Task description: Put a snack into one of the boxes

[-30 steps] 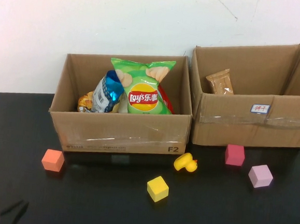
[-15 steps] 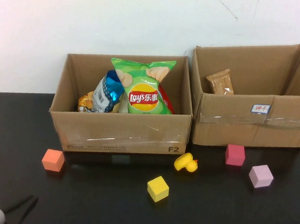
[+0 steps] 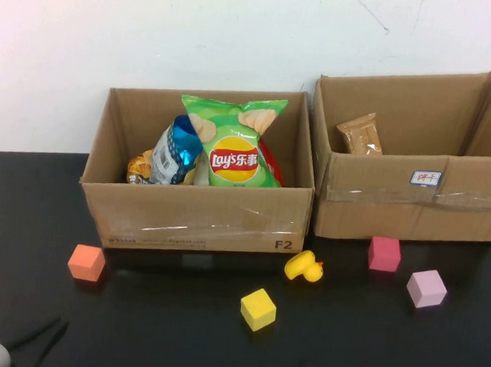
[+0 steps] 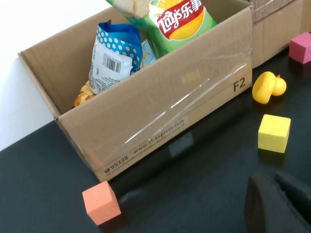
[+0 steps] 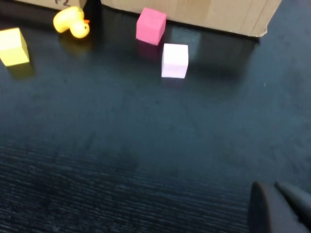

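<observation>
Left gripper [image 3: 38, 337] hangs high above the table's near-left corner, fingers shut, holding nothing. Green chip bag [image 3: 234, 144] stands upright in the left box [image 3: 196, 218]. Only the right wrist view catches the right gripper [image 5: 279, 206] above bare table; its fingers look nearly together, though I cannot tell.

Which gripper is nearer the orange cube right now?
Left. The left gripper sits at the table's near-left corner, just in front of the orange cube. The right gripper is out of the high view, over bare table near the lilac cube, far across.
</observation>
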